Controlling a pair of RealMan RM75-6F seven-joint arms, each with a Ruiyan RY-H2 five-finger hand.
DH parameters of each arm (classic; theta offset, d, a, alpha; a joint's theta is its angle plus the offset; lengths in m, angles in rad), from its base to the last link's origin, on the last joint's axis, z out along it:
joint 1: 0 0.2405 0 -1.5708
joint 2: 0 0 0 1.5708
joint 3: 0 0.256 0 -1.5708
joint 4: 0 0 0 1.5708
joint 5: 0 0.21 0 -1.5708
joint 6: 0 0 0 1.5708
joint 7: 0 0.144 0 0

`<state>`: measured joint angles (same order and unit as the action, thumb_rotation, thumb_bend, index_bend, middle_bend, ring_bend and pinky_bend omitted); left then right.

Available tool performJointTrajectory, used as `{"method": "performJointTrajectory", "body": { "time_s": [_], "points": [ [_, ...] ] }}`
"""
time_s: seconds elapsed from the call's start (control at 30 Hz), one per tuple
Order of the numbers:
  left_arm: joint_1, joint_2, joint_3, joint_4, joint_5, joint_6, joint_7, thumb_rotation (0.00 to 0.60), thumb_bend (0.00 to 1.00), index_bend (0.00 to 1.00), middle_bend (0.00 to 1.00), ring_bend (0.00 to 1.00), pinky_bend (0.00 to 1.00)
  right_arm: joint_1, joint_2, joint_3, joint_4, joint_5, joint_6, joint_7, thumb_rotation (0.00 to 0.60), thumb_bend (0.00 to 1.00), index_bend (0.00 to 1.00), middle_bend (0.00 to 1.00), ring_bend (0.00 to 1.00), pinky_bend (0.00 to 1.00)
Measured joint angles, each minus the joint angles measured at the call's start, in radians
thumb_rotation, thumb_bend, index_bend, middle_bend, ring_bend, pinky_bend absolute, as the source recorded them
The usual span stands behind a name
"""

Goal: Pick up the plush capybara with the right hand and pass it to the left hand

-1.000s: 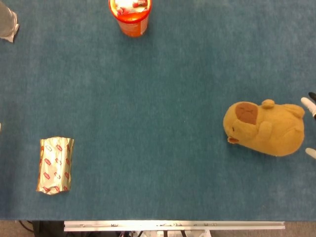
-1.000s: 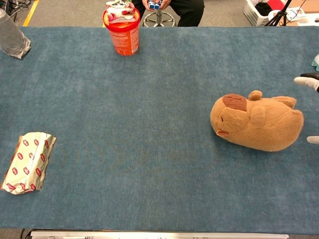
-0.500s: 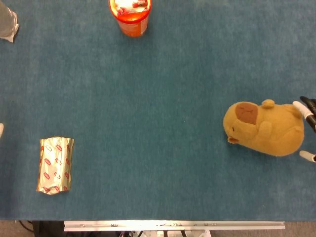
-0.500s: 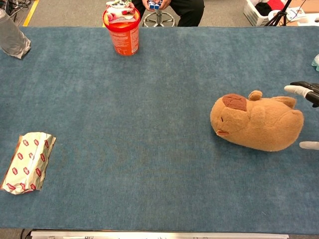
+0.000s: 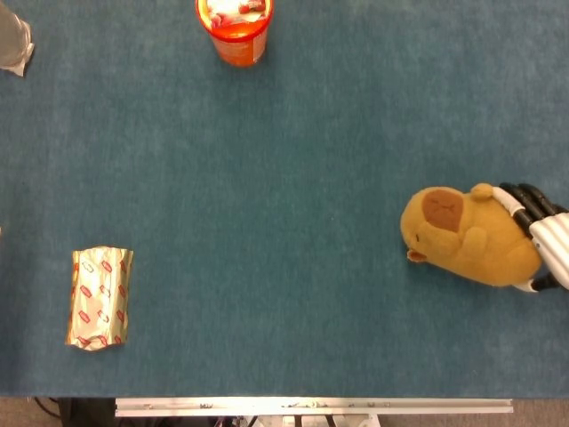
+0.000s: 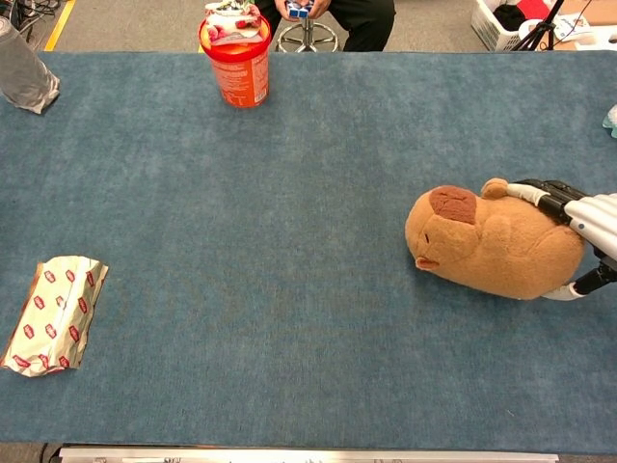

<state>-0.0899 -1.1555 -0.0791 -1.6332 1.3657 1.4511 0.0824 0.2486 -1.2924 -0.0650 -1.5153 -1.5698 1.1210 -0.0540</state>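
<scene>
— Well right of the orange snack tub [image 6: 236,61] and nearer the table's front edge: plush capybara [image 6: 487,241], lying on its side on the blue cloth [image 6: 289,241], snout pointed toward the tub's side of the table.
— And held, or only touched?
— Wrapped at the rump by the right hand [image 6: 574,231]: fingers [image 5: 517,201] draped over the belly side, thumb tucked low against the back. Looks like a closing grasp around the rump, but not lifted; body apparently flat on the cloth. Can't call it a firm hold yet.
— Handling?
— Likely light, soft, squashy. Will give under pressure rather than slip, with pile fabric offering good friction. Nothing fragile. Best taken across the thick rear body, squeezed deep enough that the stuffing bunches between fingers and thumb. Head end left free, probably the handy part for the receiving hand.
— Left hand?
— Not seen in either view.
— Anything else around?
— Foil snack packet [image 6: 53,313] far off to the capybara's left, near the front edge. Grey crinkled bag [image 6: 24,72] at the far left corner, left of the tub. Neither in the likely path.
</scene>
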Motion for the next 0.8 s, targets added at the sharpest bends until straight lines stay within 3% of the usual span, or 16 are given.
{"method": "performJointTrajectory", "body": {
  "time_s": [0.1, 0.23, 0.37, 0.67, 0.8],
  "points": [
    [-0.004, -0.002, -0.005, 0.006, -0.011, -0.010, -0.002, 0.600, 0.26, 0.45, 0.32, 0.39, 0.52, -0.002, -0.036, 0.008, 0.036, 0.000, 0.022, 0.007, 0.600, 0.00, 0.18, 0.27, 0.26, 0.47],
    [-0.008, -0.004, -0.008, 0.009, -0.014, -0.015, -0.005, 0.600, 0.26, 0.45, 0.32, 0.39, 0.53, -0.007, -0.087, 0.023, 0.090, -0.013, 0.078, 0.036, 0.600, 0.00, 0.47, 0.48, 0.48, 0.58],
    [0.004, -0.005, 0.004, 0.006, -0.003, -0.003, -0.004, 0.600, 0.26, 0.45, 0.32, 0.39, 0.53, -0.011, -0.128, 0.032, 0.141, -0.043, 0.136, 0.084, 0.600, 0.00, 0.62, 0.59, 0.59, 0.65],
    [0.003, 0.003, -0.003, -0.010, -0.002, 0.001, -0.005, 0.600, 0.26, 0.45, 0.32, 0.39, 0.53, -0.025, -0.148, 0.034, 0.171, -0.095, 0.242, 0.143, 0.600, 0.00, 0.68, 0.64, 0.64, 0.67],
    [-0.001, 0.020, -0.006, -0.057, 0.003, -0.001, -0.014, 0.600, 0.26, 0.41, 0.31, 0.39, 0.53, -0.027, -0.142, 0.042, 0.164, -0.123, 0.295, 0.142, 0.600, 0.00, 0.68, 0.64, 0.64, 0.67]
  ]
}}
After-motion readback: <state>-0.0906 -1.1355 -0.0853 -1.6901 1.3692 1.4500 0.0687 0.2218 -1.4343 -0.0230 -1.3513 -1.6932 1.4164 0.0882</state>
